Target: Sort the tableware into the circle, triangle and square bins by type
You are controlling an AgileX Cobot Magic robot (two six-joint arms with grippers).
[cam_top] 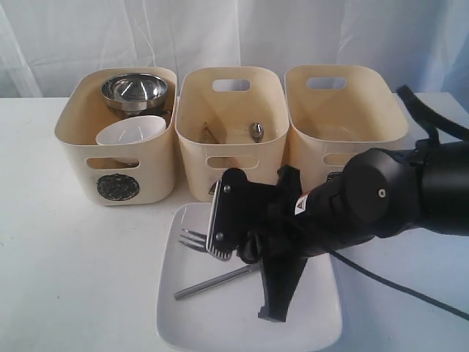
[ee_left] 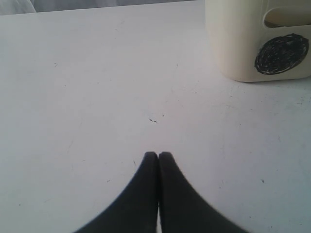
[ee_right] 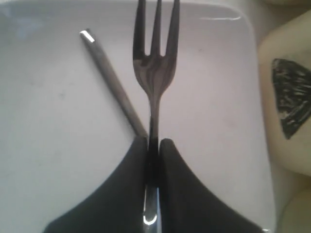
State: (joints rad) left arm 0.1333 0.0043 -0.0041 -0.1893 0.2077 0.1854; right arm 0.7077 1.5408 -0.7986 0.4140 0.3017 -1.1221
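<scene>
So my right hand (ee_right: 153, 145) is clamped on the fork (ee_right: 155, 73) over the white plate (ee_right: 58, 97), and my left hand (ee_left: 158, 155) is pinched fully together.

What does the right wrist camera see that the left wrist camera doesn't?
Only the right wrist view: a fork pinched between that arm's jaws, a second steel handle lying beside it, the white plate beneath, and the triangle bin. Only the left wrist view: bare table and the circle bin, with that arm's jaws holding nothing. Both: dark jaws closed together, and a cream bin at the edge.
</scene>
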